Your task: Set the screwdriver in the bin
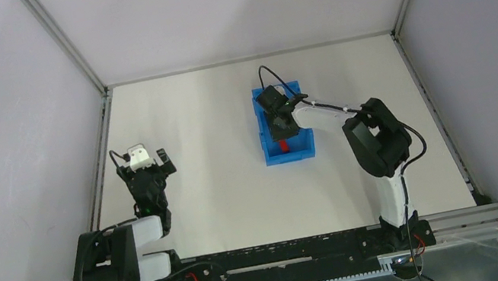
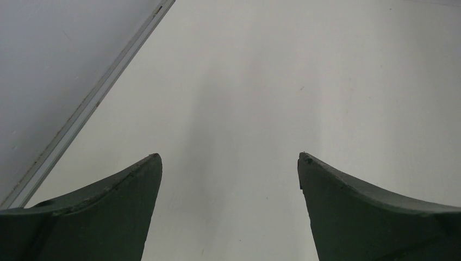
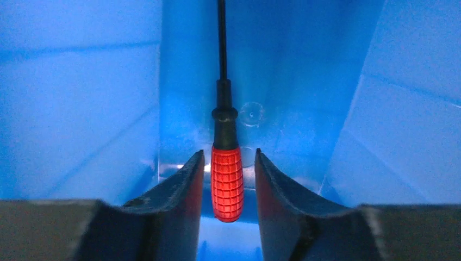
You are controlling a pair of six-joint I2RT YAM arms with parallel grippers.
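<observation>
Releasing the screwdriver (image 3: 226, 182) inside the bin (image 3: 81, 109), by the look.
Right gripper (image 3: 229, 153) jaws sit slightly parted, apparently clear of the handle; left gripper (image 2: 229, 155) hangs wide open, near left. Next: a straight lift out.

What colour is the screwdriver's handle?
The handle is red and gridded; right wrist view shows it best.

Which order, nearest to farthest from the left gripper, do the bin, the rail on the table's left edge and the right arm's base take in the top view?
1. The rail, just left of the left gripper.
2. The bin, to its right, mid-table.
3. The right arm's base, far right at the near edge.
</observation>
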